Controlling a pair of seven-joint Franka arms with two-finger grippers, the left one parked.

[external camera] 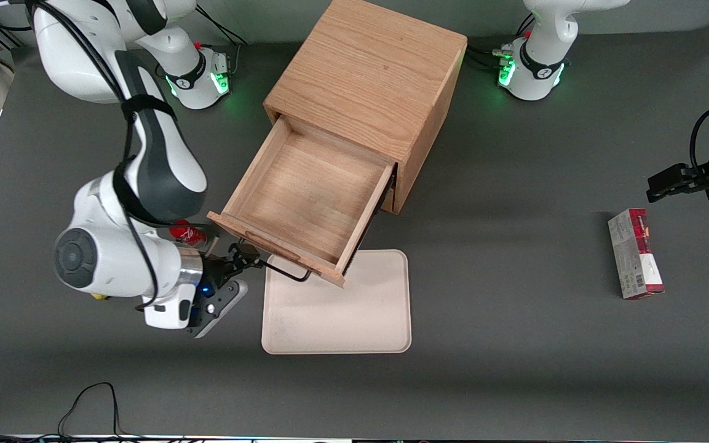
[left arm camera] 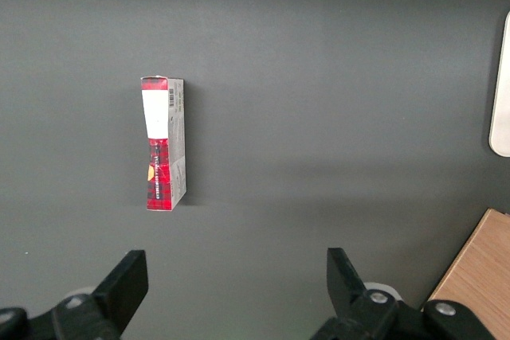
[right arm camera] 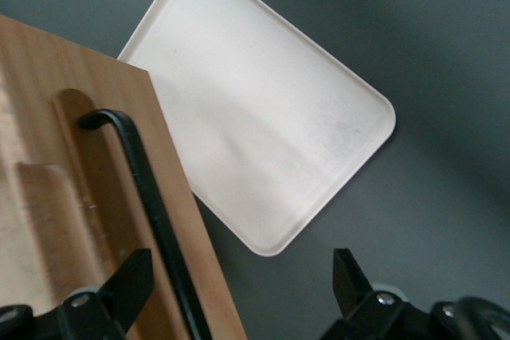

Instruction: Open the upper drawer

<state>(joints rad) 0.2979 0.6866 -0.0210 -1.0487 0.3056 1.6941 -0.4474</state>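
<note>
The upper drawer (external camera: pixel 308 200) stands pulled well out of the oak cabinet (external camera: pixel 369 80) in the centre of the front view, its bare wooden floor open to the camera and its front panel overhanging one edge of a cream tray (external camera: pixel 339 314) that lies on the grey table (external camera: pixel 514 344) nearer the camera. Its black wire handle (external camera: pixel 286 271) juts from that front panel, and the gripper (external camera: pixel 240 257) sits at the end of the handle toward the working arm's end of the table. The right wrist view shows what the front view cannot: the gripper's fingers (right arm camera: pixel 119 292) are spread wide apart, with the handle (right arm camera: pixel 147 205) passing between them close to one finger, and nothing is clamped. A red bottle (external camera: pixel 187 234) peeks out beside the working arm's wrist, only in the front view. Toward the parked arm's end of the table lies a red-and-grey carton (external camera: pixel 635 253); the left wrist view shows its white label patch and barcode (left arm camera: pixel 163 142), but no words on it can be read.
</note>
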